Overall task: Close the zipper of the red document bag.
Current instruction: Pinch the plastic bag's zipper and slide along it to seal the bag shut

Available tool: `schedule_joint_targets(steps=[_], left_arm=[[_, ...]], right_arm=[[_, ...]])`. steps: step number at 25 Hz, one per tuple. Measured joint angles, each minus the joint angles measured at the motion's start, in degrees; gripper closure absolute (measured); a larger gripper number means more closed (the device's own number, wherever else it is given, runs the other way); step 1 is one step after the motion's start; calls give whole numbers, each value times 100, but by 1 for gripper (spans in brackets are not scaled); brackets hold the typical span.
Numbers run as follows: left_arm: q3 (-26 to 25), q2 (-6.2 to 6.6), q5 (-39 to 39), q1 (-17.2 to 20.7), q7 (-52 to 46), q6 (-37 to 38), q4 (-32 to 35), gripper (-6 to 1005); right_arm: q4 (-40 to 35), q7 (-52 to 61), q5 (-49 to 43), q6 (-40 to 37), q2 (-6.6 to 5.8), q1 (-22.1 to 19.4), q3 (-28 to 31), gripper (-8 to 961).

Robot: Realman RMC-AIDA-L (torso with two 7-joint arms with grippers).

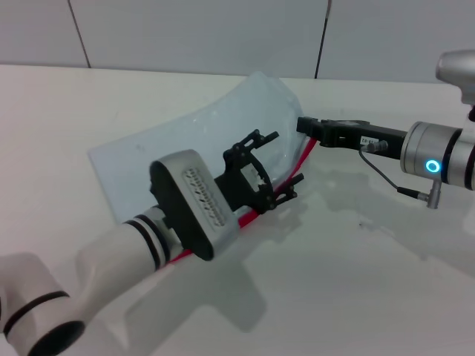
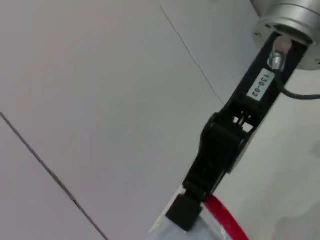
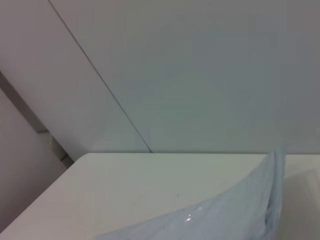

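Observation:
The red document bag is a translucent pale blue pouch lying on the white table, with its right end lifted and curled up. The zipper is the red strip along the bag's near long edge. My right gripper is shut on the raised right corner, at the zipper's end. The left wrist view shows that right gripper clamped where the red zipper begins. My left gripper stands open about the middle of the zipper edge, one finger above the strip and one below. The right wrist view shows the bag's curled sheet.
The white table stretches around the bag, and grey wall panels stand behind it. A black cable hangs from my right wrist above the table.

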Motion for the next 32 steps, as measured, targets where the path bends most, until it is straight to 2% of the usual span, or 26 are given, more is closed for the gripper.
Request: schedule_joint_targets(steps=[10,31,32], left_arm=[[-636,-28,-118,132,1424,-547,-571,203],[-628,-33,-142,311,1939,-562,-557,204],[-619,-32,-124,314,1940,-560,-557,231]], right_arm=[[-2,-1,0,5,-9,9,5,879],[59,-1,-1,-29,-9,52,-13,887],[59,-1,-2,-26,-9,57,-17,887]])
